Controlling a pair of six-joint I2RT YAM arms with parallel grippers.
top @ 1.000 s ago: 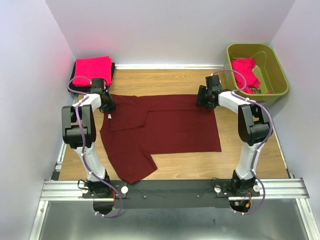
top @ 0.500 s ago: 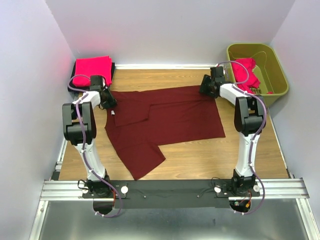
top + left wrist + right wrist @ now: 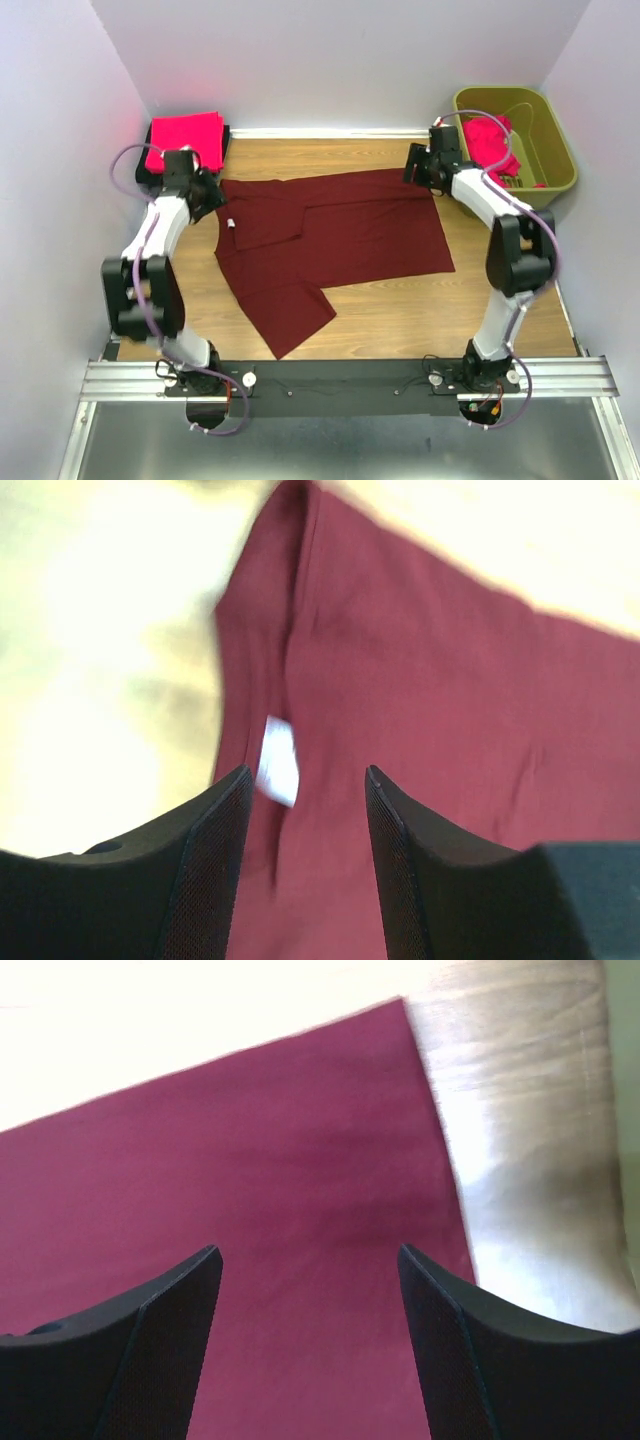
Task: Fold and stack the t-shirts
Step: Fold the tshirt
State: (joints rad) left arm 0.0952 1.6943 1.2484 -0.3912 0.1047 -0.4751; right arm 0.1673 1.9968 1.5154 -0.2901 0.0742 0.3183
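A dark maroon t-shirt [image 3: 335, 235] lies spread on the wooden table, with its left part folded over and one sleeve trailing toward the near edge. My left gripper [image 3: 207, 190] hovers at its far left corner. In the left wrist view that gripper [image 3: 305, 780] stands open above the maroon cloth [image 3: 440, 700] and its white label [image 3: 278, 760]. My right gripper [image 3: 420, 165] is at the shirt's far right corner. The right wrist view shows it [image 3: 308, 1255] open, with flat maroon cloth [image 3: 250, 1150] beneath and nothing held. A folded pinkish-red t-shirt [image 3: 185, 138] lies at the back left.
An olive-green bin [image 3: 550, 150] stands at the back right with a crumpled pinkish-red shirt [image 3: 490, 145] in it. Walls close in the table on the left, back and right. Bare wood [image 3: 430, 310] shows between the maroon shirt and the arm bases.
The maroon shirt was drawn toward the back of the table. The left gripper's jaws have widened and it has risen above the shirt. The right gripper backed slightly toward the bin.
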